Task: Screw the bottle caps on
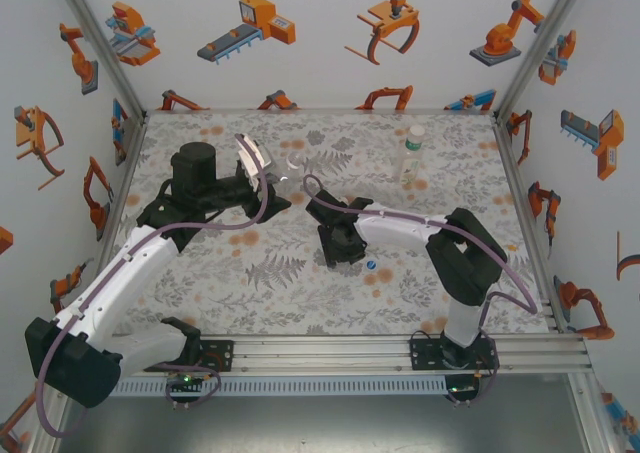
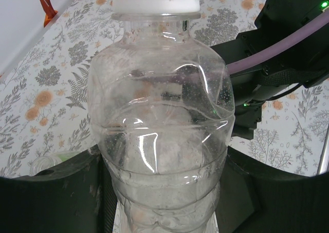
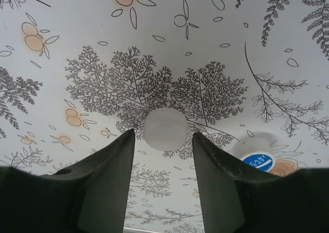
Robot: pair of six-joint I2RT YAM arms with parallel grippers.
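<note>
Partway, seemingly. Clamped tight in the left gripper (image 2: 164,192): the clear bottle (image 2: 164,114), no cap on the neck, only a white ring. Right of that bottle, low over the bench (image 3: 154,37): right gripper (image 3: 163,140) parted around a pale cap (image 3: 165,128), not gripping; blue cap (image 3: 257,161) farther right, loose.

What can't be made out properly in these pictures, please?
Left wrist view: the open mouth of the clear bottle is cut by the top edge. The bottle hides the left claw's pads.
Right wrist view: one finger of the right claw covers part of the blue cap, so its label is unreadable.
Top view: the tall bottle is too small to judge its cap.
</note>
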